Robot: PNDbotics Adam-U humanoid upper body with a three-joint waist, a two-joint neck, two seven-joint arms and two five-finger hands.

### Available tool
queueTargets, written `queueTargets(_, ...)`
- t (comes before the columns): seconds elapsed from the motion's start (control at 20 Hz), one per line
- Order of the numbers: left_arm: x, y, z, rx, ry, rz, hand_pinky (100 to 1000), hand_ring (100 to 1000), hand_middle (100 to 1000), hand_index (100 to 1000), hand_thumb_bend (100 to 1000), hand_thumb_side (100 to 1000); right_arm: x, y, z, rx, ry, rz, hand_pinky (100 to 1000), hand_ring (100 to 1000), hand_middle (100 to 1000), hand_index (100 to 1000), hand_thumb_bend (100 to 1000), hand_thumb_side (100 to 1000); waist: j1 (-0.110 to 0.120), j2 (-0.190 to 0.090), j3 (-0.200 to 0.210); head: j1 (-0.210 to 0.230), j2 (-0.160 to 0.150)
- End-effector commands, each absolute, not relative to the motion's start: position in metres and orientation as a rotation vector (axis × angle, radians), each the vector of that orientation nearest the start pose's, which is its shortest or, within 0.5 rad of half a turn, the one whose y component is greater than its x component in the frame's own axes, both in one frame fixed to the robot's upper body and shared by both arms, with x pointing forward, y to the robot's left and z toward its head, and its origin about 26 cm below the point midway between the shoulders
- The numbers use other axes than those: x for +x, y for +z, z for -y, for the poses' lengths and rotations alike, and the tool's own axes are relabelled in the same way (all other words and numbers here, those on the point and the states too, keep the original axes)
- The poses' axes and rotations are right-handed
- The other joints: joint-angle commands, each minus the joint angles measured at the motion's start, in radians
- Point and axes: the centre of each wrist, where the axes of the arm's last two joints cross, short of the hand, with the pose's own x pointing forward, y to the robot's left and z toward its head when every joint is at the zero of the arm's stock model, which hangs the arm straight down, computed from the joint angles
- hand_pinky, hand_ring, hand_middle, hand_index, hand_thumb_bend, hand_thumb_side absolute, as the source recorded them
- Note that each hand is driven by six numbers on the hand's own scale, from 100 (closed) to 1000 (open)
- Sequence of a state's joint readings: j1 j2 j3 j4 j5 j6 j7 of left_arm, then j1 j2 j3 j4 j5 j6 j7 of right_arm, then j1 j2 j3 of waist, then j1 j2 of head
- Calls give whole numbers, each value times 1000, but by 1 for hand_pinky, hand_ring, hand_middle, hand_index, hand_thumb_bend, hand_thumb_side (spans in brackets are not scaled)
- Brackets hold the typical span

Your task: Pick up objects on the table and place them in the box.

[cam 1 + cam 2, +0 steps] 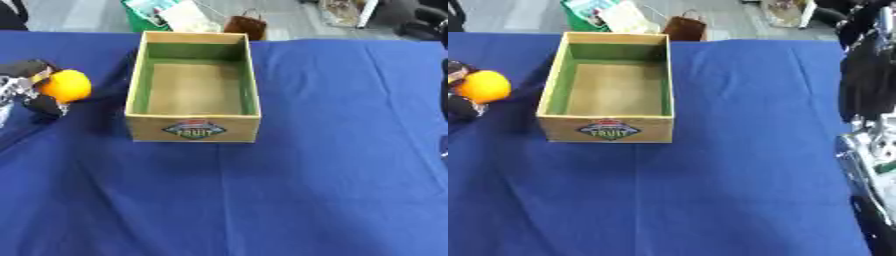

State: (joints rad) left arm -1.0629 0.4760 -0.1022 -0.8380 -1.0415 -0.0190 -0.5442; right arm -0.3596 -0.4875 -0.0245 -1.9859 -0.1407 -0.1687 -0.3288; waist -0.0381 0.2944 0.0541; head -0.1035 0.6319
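place: likely office or lab | evidence: blue-clothed tabletop; grey floor; brown paper bag set behind

One wooden fruit box stands on one table covered in blue cloth. One orange is at the table's left edge, in one robot hand. A second robot arm is at the right edge. One brown paper bag stands beyond the far edge.

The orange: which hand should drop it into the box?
The left hand. Its fingers are already curled round the orange, just left of the box. The right arm shows only at the right edge, far off.
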Motion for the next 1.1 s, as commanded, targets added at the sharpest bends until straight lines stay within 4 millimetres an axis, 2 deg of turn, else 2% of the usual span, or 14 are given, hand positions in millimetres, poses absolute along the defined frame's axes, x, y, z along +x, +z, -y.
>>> queueTargets(0.05, 489, 271, -296, 983, -1405, 1145, 494, 657, 739, 794, 188, 406, 301, 241, 285, -264, 80, 2557, 782, 768, 736, 843, 100, 1000, 5, -27, 0, 3, 1)
queueTargets(0.15, 488, 274, -295, 950, -1395, 1162, 506, 670, 736, 819, 228, 473, 301, 241, 285, -263, 80, 2557, 782, 768, 736, 843, 100, 1000, 6, -28, -1, 3, -1)
queueTargets(0.2, 488, 275, -295, 939, -1389, 1170, 506, 670, 733, 822, 234, 478, 301, 241, 285, -262, 80, 2557, 782, 768, 736, 843, 100, 1000, 6, -29, -1, 2, -1)
queueTargets(0.45, 486, 278, -295, 939, -1366, 1187, 469, 624, 684, 768, 101, 384, 301, 241, 285, -260, 77, 2558, 782, 768, 736, 843, 100, 1000, 7, -31, -2, 5, -4)
queueTargets(0.5, 486, 278, -295, 941, -1365, 1187, 463, 619, 679, 764, 100, 371, 301, 241, 285, -260, 77, 2558, 783, 768, 736, 843, 100, 1000, 7, -32, -2, 5, -4)
queueTargets(0.6, 486, 278, -294, 941, -1366, 1188, 464, 619, 677, 761, 100, 373, 301, 241, 285, -260, 78, 2557, 783, 768, 736, 843, 100, 1000, 7, -33, -2, 6, -4)
queueTargets(0.65, 486, 278, -294, 939, -1368, 1189, 467, 622, 682, 764, 100, 412, 301, 241, 285, -260, 78, 2557, 783, 768, 736, 843, 100, 1000, 6, -33, -2, 6, -4)
queueTargets(0.75, 486, 279, -293, 924, -1378, 1189, 476, 628, 690, 770, 100, 433, 301, 241, 285, -260, 79, 2557, 783, 768, 736, 843, 100, 1000, 6, -34, -3, 6, -5)
queueTargets(0.9, 485, 280, -292, 875, -1397, 1196, 511, 667, 732, 825, 226, 554, 301, 241, 285, -260, 80, 2557, 783, 769, 736, 843, 100, 1000, 6, -35, -3, 6, -6)
queueTargets(1.1, 485, 282, -293, 828, -1407, 1191, 527, 686, 749, 852, 276, 589, 301, 241, 286, -261, 79, 2556, 783, 769, 736, 843, 100, 1000, 7, -36, -3, 7, -6)
